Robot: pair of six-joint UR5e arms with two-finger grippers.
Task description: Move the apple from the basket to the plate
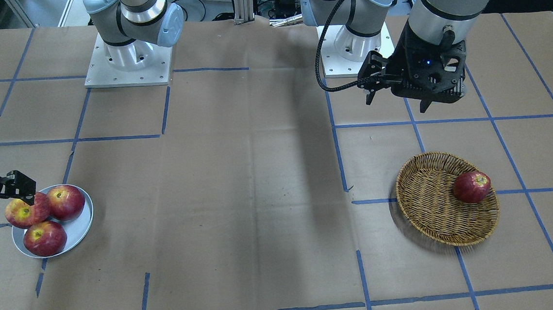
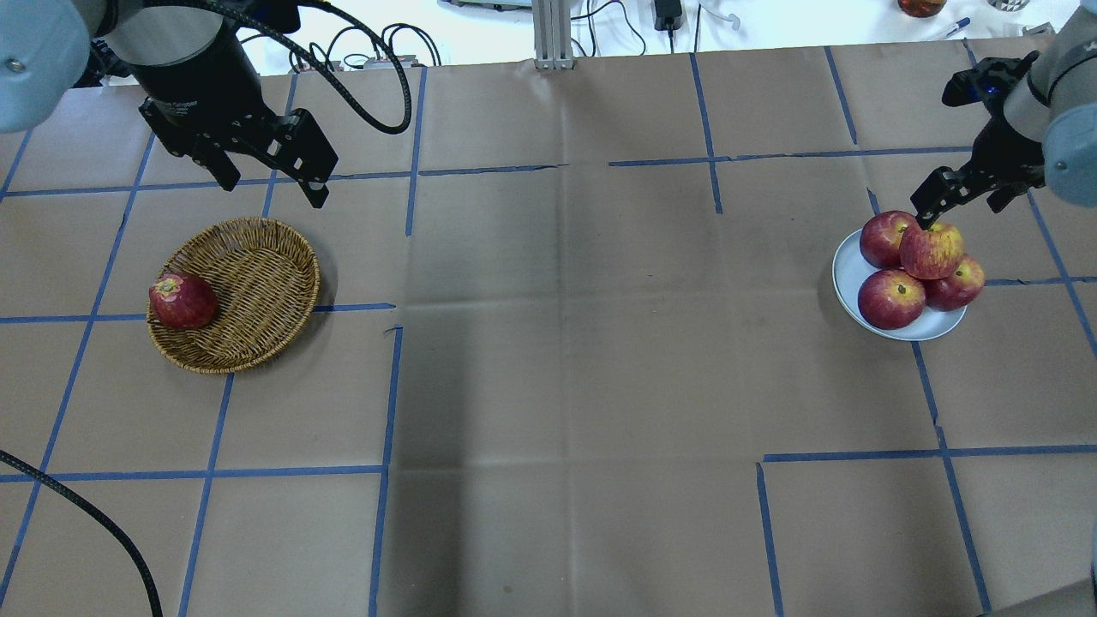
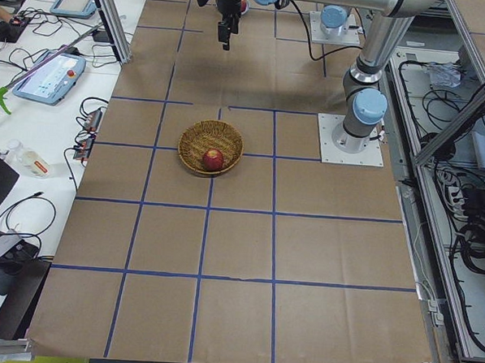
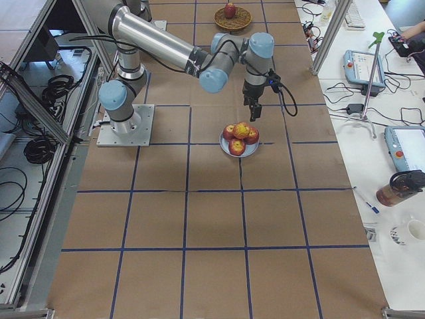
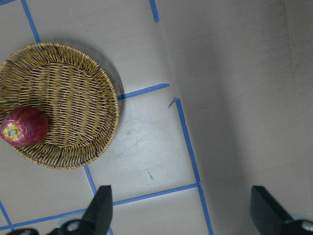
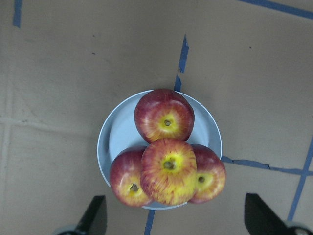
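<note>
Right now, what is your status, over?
Left fingers open near basket. Right fingers open above plate. Streaky apple on plate, atop three others. Nothing in the way.

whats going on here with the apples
The streaky apple sits on top of three darker apples on the plate, with the right gripper open just above it. The left gripper hangs open near the basket, which holds one dark red apple. Neither holds anything.
</note>
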